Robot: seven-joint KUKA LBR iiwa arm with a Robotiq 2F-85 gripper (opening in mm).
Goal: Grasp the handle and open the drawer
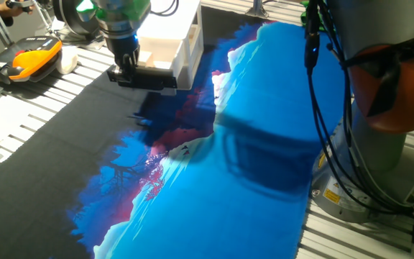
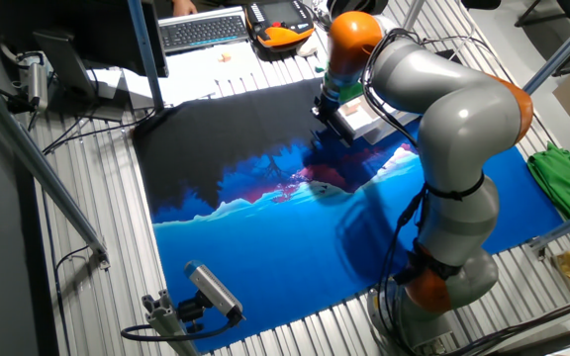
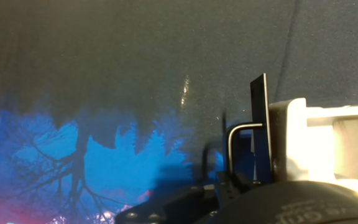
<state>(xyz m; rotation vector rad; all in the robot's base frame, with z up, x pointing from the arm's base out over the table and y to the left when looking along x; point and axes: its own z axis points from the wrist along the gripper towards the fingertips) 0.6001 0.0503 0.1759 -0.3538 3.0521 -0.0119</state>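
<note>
Blue-and-black printed cloth (image 1: 214,187) covering the bench; beyond it, black two-finger gripper (image 1: 129,70) with fingers clenched on the short black bar handle (image 1: 144,79) of the shallow white drawer (image 1: 165,44), partly pulled from the small white box cabinet (image 1: 192,44).

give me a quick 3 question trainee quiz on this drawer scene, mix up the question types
1. True or false: the gripper is down at the black handle on the front of the drawer.
2. Multiple choice: what lies on the slatted table beyond the far edge of the mat? A) an orange-and-black case B) a red mug C) a stack of plates
3. Short answer: what colour is the cabinet that the drawer slides in?

Key
1. True. The gripper sits right at the handle, and the fingers are closed on it.
2. A, the orange-and-black case.
3. White.
</note>
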